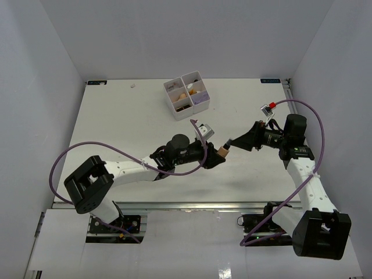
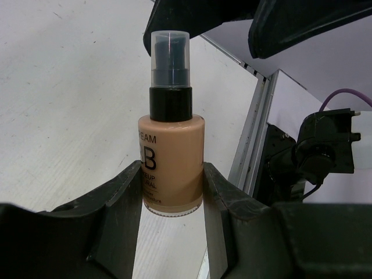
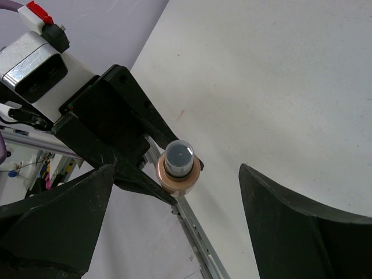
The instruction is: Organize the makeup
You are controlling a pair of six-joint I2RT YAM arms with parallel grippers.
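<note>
Tan cosmetic bottle with a black collar and clear cap (image 2: pixel 171 157) is clamped by its lower body between the black fingers of your left gripper (image 2: pixel 173 185), which is closed partway. It is held between the two arms, cap toward your right gripper (image 3: pixel 174 221). That gripper is spread wide and empty, facing the cap without contact. The white four-compartment box (image 1: pixel 187 94) sits well apart, toward the far side of the white table (image 1: pixel 116 122).

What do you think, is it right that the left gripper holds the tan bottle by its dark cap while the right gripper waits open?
Not quite: the left gripper holds the tan bottle by its body, the dark cap free, as the left wrist view shows. The right gripper is open.
</note>
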